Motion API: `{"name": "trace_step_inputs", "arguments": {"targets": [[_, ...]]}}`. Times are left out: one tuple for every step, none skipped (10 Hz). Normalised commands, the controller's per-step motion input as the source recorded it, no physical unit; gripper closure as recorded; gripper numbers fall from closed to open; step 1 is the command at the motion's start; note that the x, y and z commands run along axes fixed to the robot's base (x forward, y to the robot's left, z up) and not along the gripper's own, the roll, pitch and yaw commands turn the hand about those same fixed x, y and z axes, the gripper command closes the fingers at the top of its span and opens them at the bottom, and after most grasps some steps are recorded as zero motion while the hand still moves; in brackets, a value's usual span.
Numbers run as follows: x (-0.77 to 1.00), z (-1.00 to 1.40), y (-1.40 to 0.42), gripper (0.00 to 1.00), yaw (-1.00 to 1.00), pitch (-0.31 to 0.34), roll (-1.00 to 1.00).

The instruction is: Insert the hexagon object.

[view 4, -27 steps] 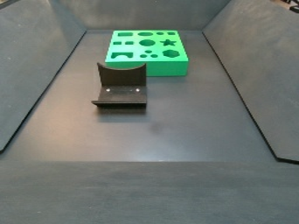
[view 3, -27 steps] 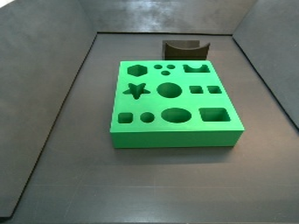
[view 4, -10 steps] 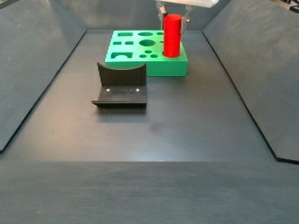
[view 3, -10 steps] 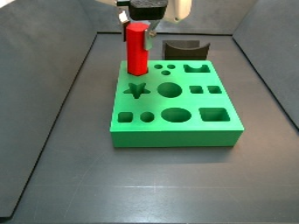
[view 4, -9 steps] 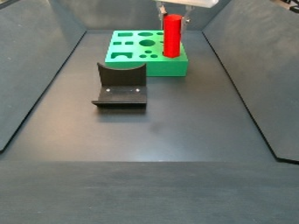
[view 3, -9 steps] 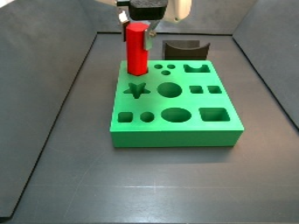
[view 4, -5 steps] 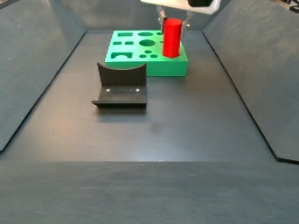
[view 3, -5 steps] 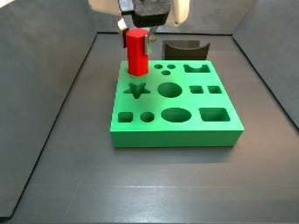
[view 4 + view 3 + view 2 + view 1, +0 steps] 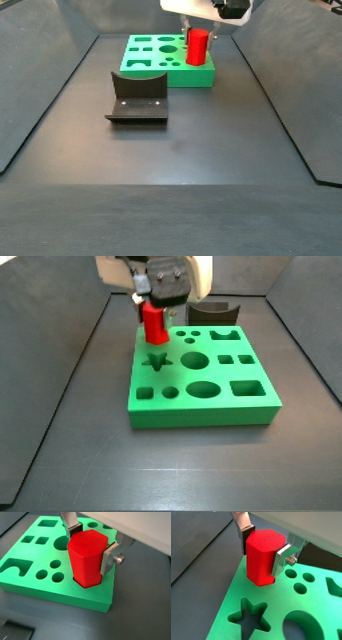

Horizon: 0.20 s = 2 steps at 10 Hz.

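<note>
The hexagon object (image 9: pixel 261 558) is a bright red upright peg, held between my gripper's (image 9: pixel 262 548) two silver fingers; it shows in both wrist views (image 9: pixel 87 557) and both side views (image 9: pixel 156 322) (image 9: pixel 198 47). Its lower end sits in the hexagon hole at a corner of the green block (image 9: pixel 201 391). The gripper (image 9: pixel 162 296) is shut on the peg's upper part, above that corner. In a side view the gripper (image 9: pixel 201 25) hangs over the block (image 9: pixel 150 61). The block's other holes show open in the wrist views (image 9: pixel 40 562) (image 9: pixel 298 597).
The dark fixture (image 9: pixel 138 97) stands on the floor before the green block in a side view, and behind it in a side view (image 9: pixel 214 311). Grey sloping walls (image 9: pixel 60 366) enclose the dark floor (image 9: pixel 174 170).
The gripper has come down with the red peg. The peg's lower end has gone into the hexagon hole, so less of the peg shows above the block.
</note>
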Motion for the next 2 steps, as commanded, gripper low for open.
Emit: {"name": "trace_step_inputs", "arguments": {"targets": [[0.0,-1.0,-0.11,1.0,-0.06,-0.087,-0.01],[-0.01,-0.59,-0.19,1.0,0.0,-0.293,0.08]]}}
